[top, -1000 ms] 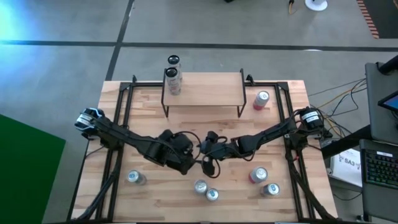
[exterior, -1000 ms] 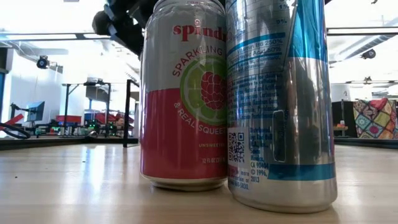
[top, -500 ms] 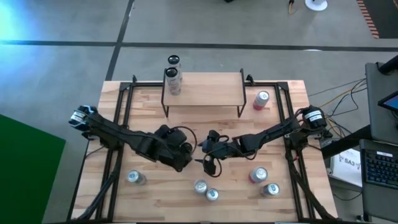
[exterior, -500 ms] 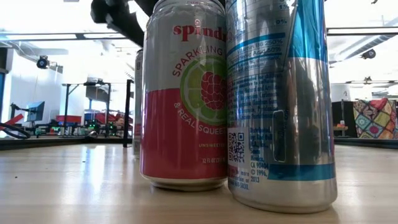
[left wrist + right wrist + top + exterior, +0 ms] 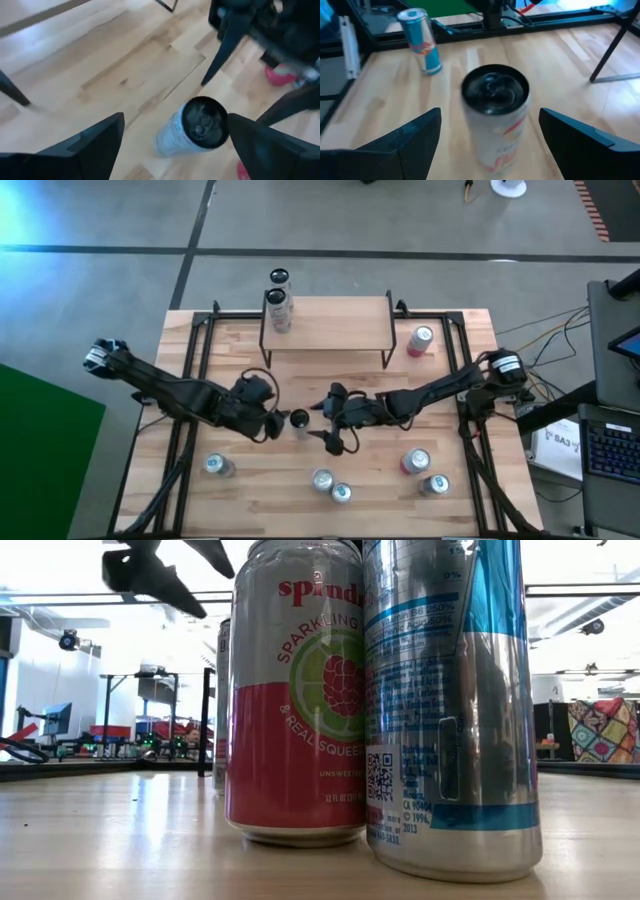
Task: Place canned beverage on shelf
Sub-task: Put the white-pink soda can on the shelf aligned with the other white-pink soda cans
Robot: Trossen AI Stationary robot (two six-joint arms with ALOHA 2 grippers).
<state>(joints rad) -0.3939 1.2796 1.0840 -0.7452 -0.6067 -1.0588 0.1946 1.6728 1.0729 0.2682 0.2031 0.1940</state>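
A slim can with a dark top (image 5: 299,422) stands upright on its base at the middle of the tabletop. It also shows in the left wrist view (image 5: 192,127), the right wrist view (image 5: 495,115) and, partly hidden, the low view (image 5: 222,705). My left gripper (image 5: 272,420) is open just left of it, a little above, touching nothing. My right gripper (image 5: 322,425) is open on its right, fingers wide and apart from it. The shelf (image 5: 330,325) stands at the far middle, with two cans (image 5: 278,310) at its left end.
Loose cans stand near the front: one at the left (image 5: 220,466), two in the middle (image 5: 330,485), two at the right (image 5: 424,472). The middle pair fills the low view (image 5: 380,700). A pink can (image 5: 421,340) stands right of the shelf. Black frame rails run along both sides.
My left gripper has drawn back from the table's middle toward its left edge and risen a little. The dark-topped can that it covered now shows, standing free on the table. My right gripper has stayed beside the can.
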